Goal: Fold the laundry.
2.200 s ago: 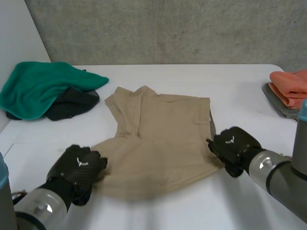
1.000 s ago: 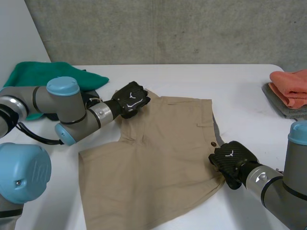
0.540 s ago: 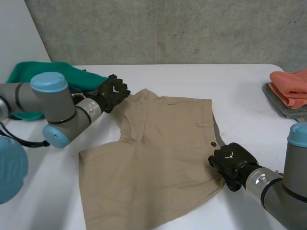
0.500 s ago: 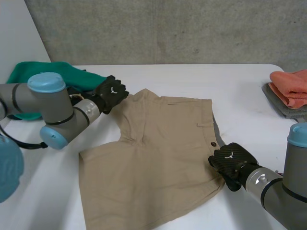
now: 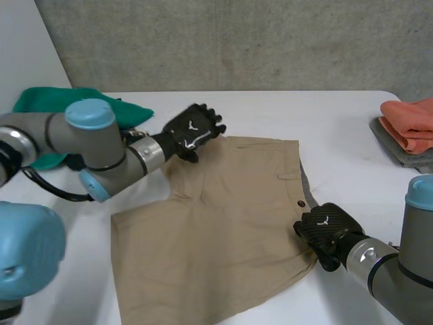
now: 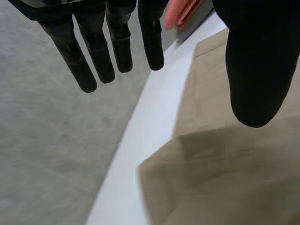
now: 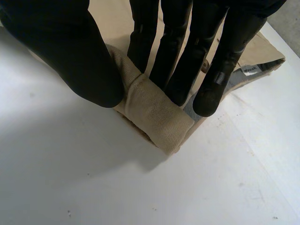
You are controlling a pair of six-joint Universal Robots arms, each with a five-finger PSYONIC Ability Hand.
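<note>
1. The beige shorts (image 5: 216, 223) lay spread flat on the white tabletop (image 5: 338, 122), about midway across it and reaching towards the near edge. The waistband ran along the side nearest the right arm. One leg pointed to the far left and the other to the near left.
2. A dark button (image 5: 300, 202) showed on the waistband, just beyond the right robot hand (image 5: 326, 230).
3. The right robot hand sat at the near right corner of the shorts, on the end of the waistband. In its wrist view I saw the thumb (image 7: 70, 56) and the fingers (image 7: 176, 61) closed from either side on a rolled-up piece of the waistband (image 7: 154, 112), pinching it firmly. The bare tabletop (image 7: 93, 178) lay just beneath the roll.
4. The left robot hand (image 5: 193, 130) was over the far left corner of the shorts, at the hem of the far leg. In its wrist view the fingers (image 6: 117, 47) were straight and spread, with the thumb (image 6: 255, 70) well apart from them and nothing held between. The palm did not touch the cloth (image 6: 225, 178) below it.
5. A green cloth (image 5: 40, 101) lay bunched at the far left of the tabletop, partly behind the left arm (image 5: 95, 145).
6. A folded coral cloth (image 5: 409, 122) rested on a grey cloth (image 5: 399, 154) at the far right edge, well apart from the shorts.
</note>
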